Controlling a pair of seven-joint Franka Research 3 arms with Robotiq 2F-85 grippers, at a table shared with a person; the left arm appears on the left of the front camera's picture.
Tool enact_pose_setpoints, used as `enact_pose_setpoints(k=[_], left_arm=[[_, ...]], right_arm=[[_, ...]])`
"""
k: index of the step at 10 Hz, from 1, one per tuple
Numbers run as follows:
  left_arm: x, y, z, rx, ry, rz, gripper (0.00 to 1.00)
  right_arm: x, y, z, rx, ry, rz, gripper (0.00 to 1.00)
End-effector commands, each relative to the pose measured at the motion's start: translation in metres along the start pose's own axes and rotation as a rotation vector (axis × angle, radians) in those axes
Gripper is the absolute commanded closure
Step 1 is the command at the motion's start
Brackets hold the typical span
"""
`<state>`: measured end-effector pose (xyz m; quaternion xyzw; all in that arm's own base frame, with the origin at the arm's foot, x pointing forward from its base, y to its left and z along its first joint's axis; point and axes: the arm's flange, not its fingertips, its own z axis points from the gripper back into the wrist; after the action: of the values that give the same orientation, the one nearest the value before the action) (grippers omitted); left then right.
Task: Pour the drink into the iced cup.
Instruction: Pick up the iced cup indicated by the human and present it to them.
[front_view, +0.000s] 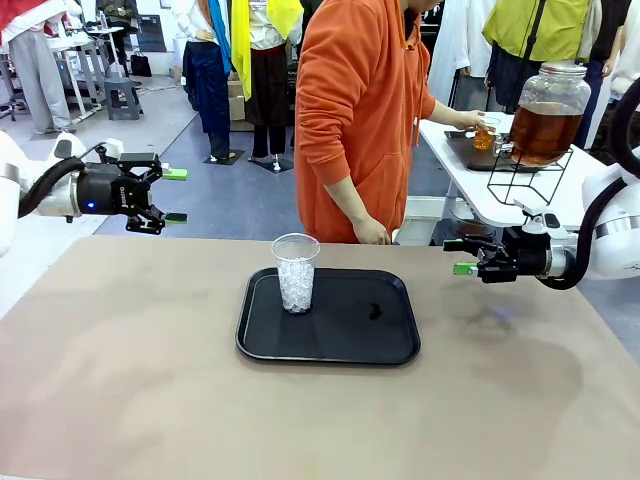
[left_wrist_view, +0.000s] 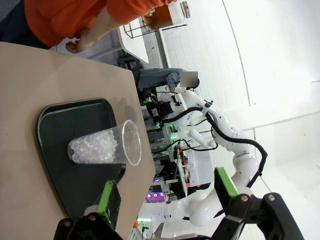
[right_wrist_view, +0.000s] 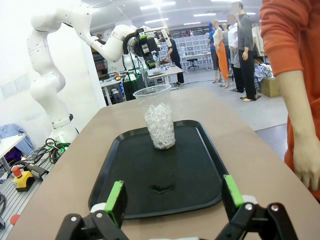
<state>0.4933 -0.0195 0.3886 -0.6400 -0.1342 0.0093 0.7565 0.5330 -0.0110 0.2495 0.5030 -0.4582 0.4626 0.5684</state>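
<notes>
One tan table (front_view: 120, 380) carries one black rectangular plastic tray (front_view: 330, 355), and on the tray's left part stands one clear plastic cup (front_view: 296, 275), upright, about half full of white crushed ice. A small dark mark (front_view: 374, 311) lies on the tray's right part; what it is cannot be told. Behind, on a white side table (front_view: 470, 190), one big glass jar (front_view: 548, 115) of amber liquid sits on a black wire stand (front_view: 525, 175). The drink (front_view: 485, 137) is in one small clear cup held by the person's hand (front_view: 468, 120) just beside the jar, well apart from the tray. Two grippers hang above the table, the left gripper (front_view: 177, 196) and the right gripper (front_view: 458, 256), each with fingers spread and nothing between them.
</notes>
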Motion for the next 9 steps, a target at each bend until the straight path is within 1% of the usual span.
enact_pose_setpoints(k=[1,9], left_arm=[[-0.0001,-0.0011,0.0005,-0.012,0.001,-0.013,0.0],[-0.0001,-0.0011,0.0005,-0.012,0.001,-0.013,0.0]], right_arm=[[0.0031,-0.0003,-0.0015,0.001,-0.003,0.002,0.0],[0.0031,-0.0003,-0.0015,0.001,-0.003,0.002,0.0]])
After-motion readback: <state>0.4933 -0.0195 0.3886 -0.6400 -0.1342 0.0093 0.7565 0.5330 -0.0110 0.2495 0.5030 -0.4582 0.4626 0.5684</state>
